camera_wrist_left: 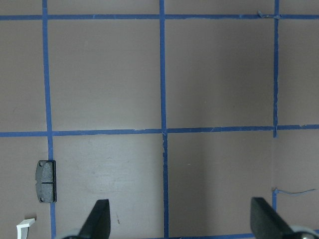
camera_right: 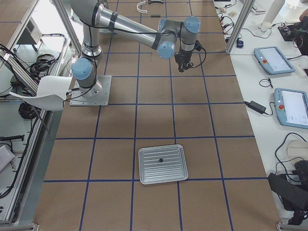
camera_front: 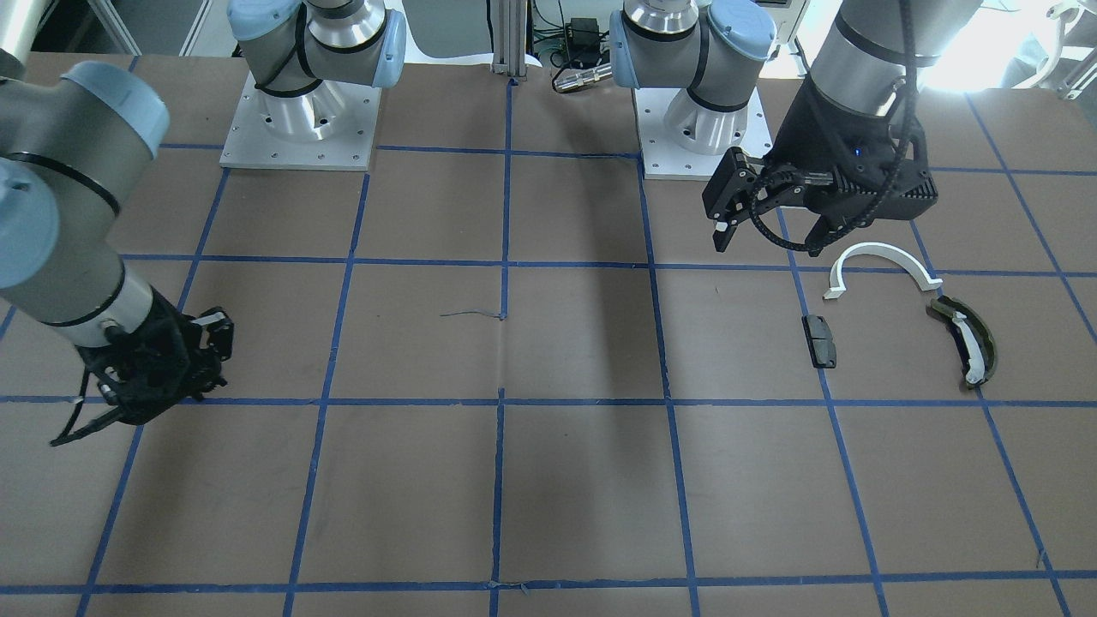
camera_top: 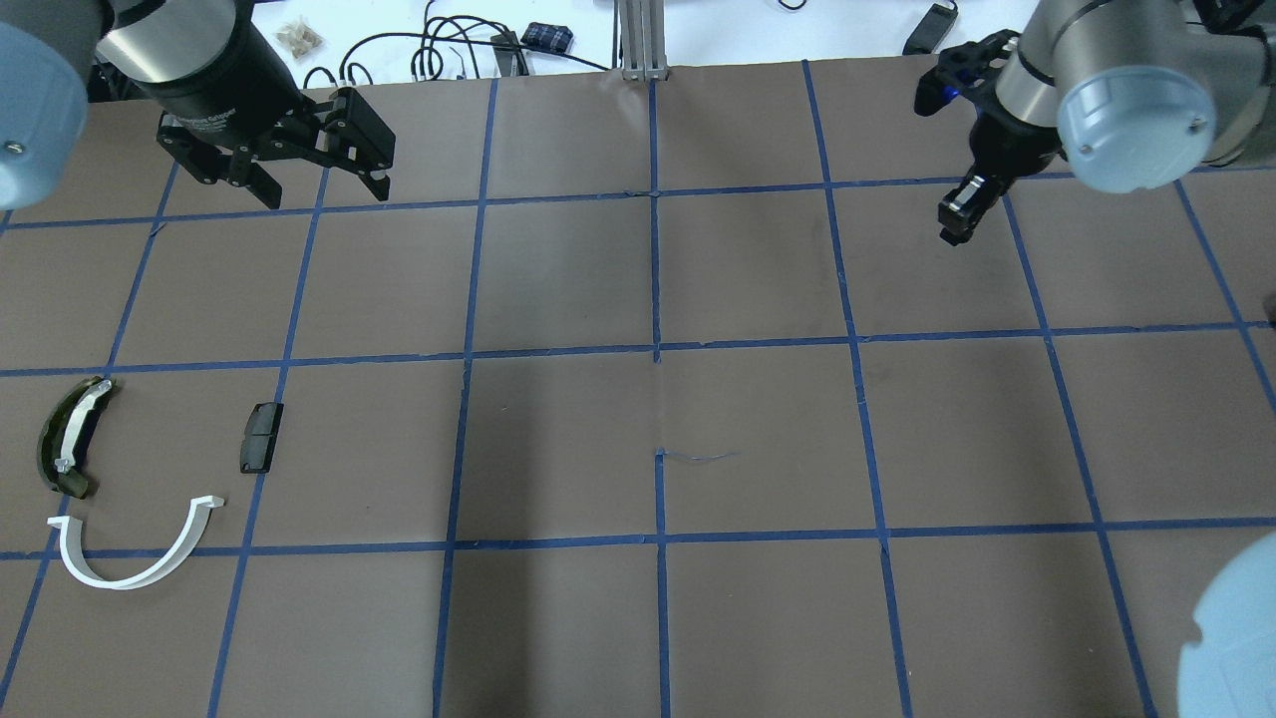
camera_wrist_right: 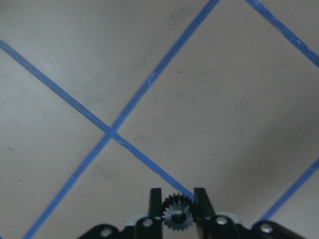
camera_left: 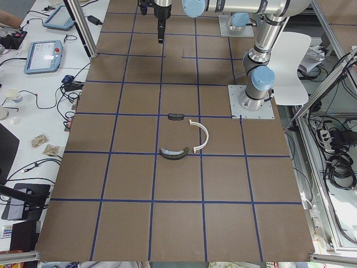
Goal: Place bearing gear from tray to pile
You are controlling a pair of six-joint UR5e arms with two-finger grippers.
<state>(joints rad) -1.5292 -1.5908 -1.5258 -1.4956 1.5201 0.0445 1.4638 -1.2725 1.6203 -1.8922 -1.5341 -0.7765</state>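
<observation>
My right gripper (camera_wrist_right: 177, 209) is shut on a small toothed bearing gear (camera_wrist_right: 177, 216) and holds it above the bare table; it also shows in the overhead view (camera_top: 959, 221) at the far right and in the front view (camera_front: 212, 336). The pile lies on the robot's left side: a white half-ring arc (camera_top: 110, 581) (camera_front: 883, 251), an olive-green curved piece with a white strip (camera_top: 70, 439) (camera_front: 968, 338), and a small black block (camera_top: 261, 437) (camera_front: 820, 340) (camera_wrist_left: 46, 180). My left gripper (camera_top: 324, 189) (camera_front: 767, 244) (camera_wrist_left: 180, 219) is open and empty, hovering beyond the pile.
A metal tray (camera_right: 144, 166) lies at the robot's right end of the table with one small dark part (camera_right: 160, 159) in it. The brown table is marked with a blue tape grid (camera_top: 655, 349). A loose thread (camera_top: 698, 457) lies near the centre.
</observation>
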